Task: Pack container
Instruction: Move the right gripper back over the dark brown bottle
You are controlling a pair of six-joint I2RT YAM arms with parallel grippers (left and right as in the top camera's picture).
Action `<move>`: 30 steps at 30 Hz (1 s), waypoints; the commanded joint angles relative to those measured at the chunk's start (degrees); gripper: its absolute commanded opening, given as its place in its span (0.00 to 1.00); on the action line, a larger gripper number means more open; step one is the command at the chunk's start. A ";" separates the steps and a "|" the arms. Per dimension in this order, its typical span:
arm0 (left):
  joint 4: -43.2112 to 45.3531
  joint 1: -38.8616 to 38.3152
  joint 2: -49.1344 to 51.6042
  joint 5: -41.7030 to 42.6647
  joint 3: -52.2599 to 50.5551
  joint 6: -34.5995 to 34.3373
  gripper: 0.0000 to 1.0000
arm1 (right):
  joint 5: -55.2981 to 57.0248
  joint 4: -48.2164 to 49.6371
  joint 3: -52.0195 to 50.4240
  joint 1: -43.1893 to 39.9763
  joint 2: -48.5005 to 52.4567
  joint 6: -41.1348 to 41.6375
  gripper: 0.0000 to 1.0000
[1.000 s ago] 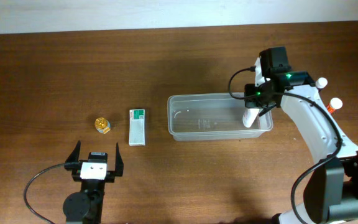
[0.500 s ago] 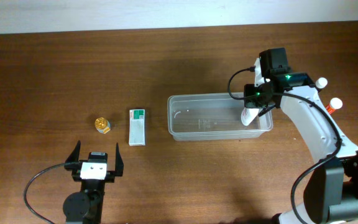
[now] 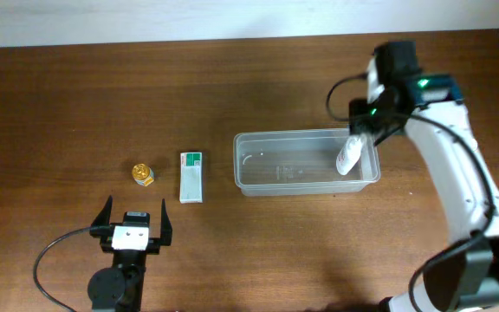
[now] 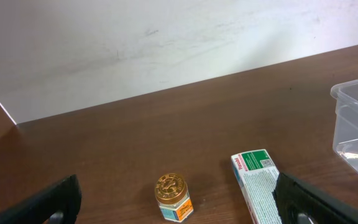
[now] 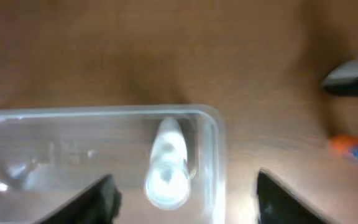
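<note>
- Dark brown wood grain on the tabletop (image 3: 76, 95).
- Clear, colourless plastic for the container (image 3: 243, 165).
- White bottle (image 3: 348, 157).
- Gold lid and an orange and blue label on the jar (image 3: 144, 174).
- White box (image 3: 191, 178), green at one end.
- Off-white wall (image 4: 135, 50).

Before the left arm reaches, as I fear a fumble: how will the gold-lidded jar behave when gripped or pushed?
The jar stands squat and upright, so a push probably slides it rather than tips it. It looks rigid, likely light. Its round lid suggests rolling if toppled.
</note>
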 commanded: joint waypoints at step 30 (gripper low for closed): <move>-0.39 0.26 -0.46 0.87 -0.11 0.50 0.99 | 0.26 8.66 13.57 -24.39 20.94 15.58 1.00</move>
